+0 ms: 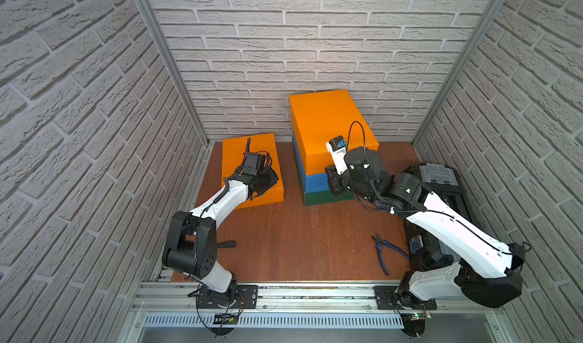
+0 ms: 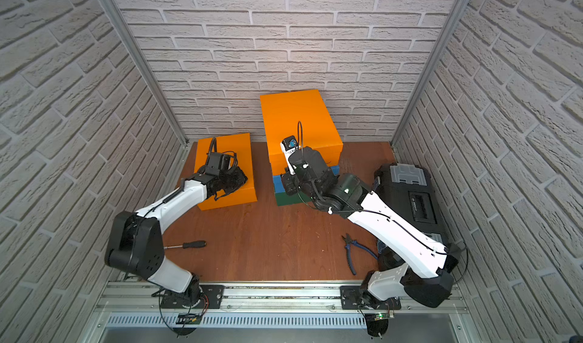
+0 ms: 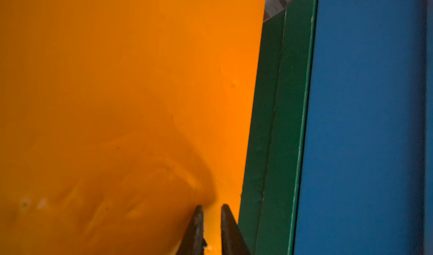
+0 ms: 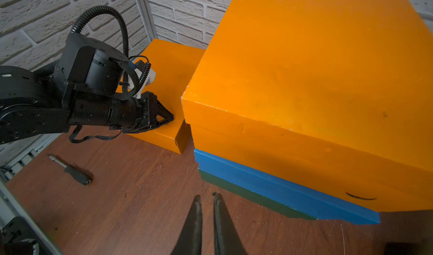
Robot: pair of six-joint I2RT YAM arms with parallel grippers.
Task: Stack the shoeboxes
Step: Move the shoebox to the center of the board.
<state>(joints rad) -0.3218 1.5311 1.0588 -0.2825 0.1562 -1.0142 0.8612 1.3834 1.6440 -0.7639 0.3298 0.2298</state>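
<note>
Three shoeboxes form a stack at the back: a green one (image 1: 318, 198) at the bottom, a blue one (image 1: 315, 182) on it, an orange one (image 1: 325, 120) on top. A second orange shoebox (image 1: 233, 155) lies alone on the floor to the left. My left gripper (image 3: 212, 207) is low over this box's lid (image 3: 117, 78), near the edge that faces the stack. Its jaws are nearly together and hold nothing; whether they touch the lid I cannot tell. My right gripper (image 4: 206, 195) hangs high up just in front of the stack's orange box, shut and empty.
A black tool case (image 1: 441, 183) with grey lids fills the right side under my right arm. Blue-handled pliers (image 1: 383, 253) lie on the floor at front right, a screwdriver (image 2: 189, 245) at front left. Brick walls close in three sides; a metal rail (image 1: 315, 291) runs along the front.
</note>
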